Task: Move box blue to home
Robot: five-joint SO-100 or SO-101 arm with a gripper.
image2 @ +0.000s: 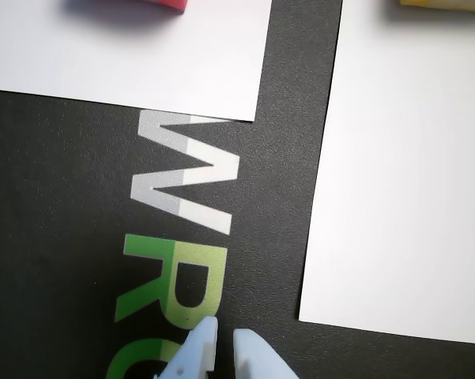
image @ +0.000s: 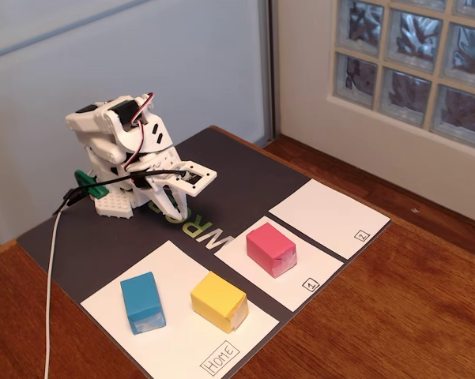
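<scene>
the wooden worktop (image: 427, 300) carries a dark mat (image: 245, 170) printed with "wro" lettering. on the mat, home (image: 174, 335), the largest white sheet, holds the box blue (image: 142, 302) and beside it a yellow block (image: 219, 301), apart from each other. a pink block (image: 271, 249) sits on the sheet marked 1 (image: 280, 272). the folded arm's end effector (image2: 224, 341) hovers over the lettering, tips nearly together, holding nothing.

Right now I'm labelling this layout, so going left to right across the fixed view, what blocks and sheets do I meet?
Blue box → yellow block (both on the Home sheet) → pink block on the sheet labelled 1 → empty sheet labelled 2.
</scene>
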